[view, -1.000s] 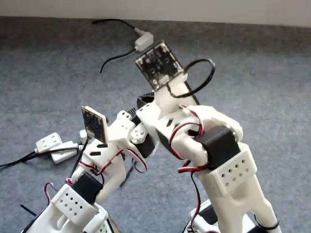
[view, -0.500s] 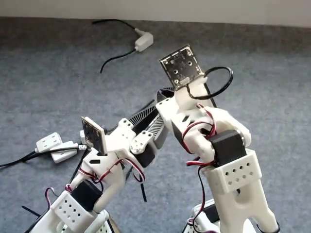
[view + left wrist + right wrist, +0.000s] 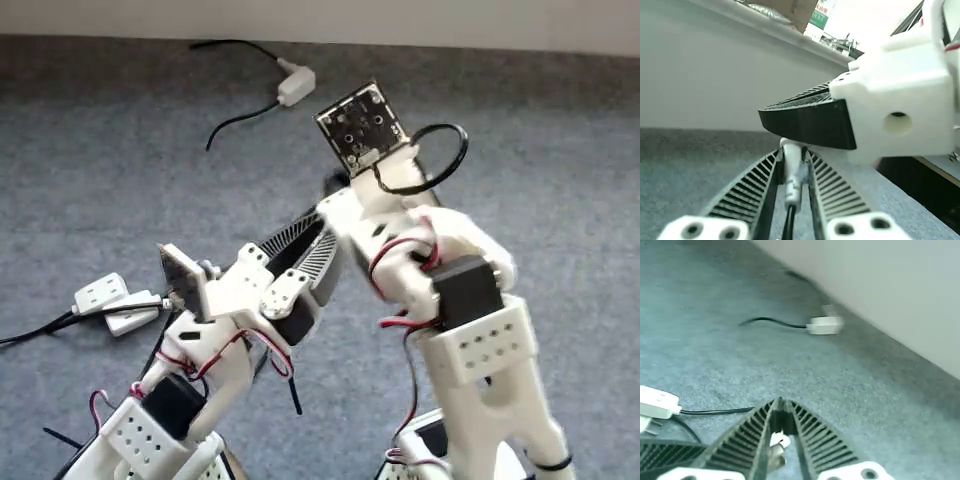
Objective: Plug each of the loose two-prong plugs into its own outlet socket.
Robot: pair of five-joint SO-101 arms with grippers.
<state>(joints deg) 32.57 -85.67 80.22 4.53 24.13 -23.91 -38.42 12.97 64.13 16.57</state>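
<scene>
**Two arms meeting above grey carpet [image 3: 520, 140]; the outlets [image 3: 102, 292] serve as the reference.**

**Tools.** The left gripper [image 3: 794, 150] is closed on the held plug [image 3: 791, 182]. This is a white body with a black cord running back between the ribbed fingers. The right gripper [image 3: 778, 405] crosses it from the opposite side. Its fingers are shut, with a white piece visible past them, judged to be the same held plug, which only the left tool grips.

**Position.** The crossed grippers and the held plug are raised off the carpet, well apart from the outlets and touching none of them. The far plug [image 3: 296, 85] lies on the carpet near the wall, farther from the outlets than the grippers are. Its cord curls back toward the outlets' side.

**Progress.** The task is judged to be at an early stage. One plug is lifted but not seated, and the far plug is untouched. Whether any socket in the outlets is already filled cannot be read, though a dark cord leaves them. What remains is to carry the held plug to the outlets, line up its prongs and press it home, then do the same with the far plug.

**Change.**
- Since half a second ago, the right arm's wrist board has swung slightly toward the outlets' side, and the left wrist has barely moved.
- One second ago the ribbed fingers were hidden beneath the arms.
- The outlets and the far plug have not shifted.
</scene>
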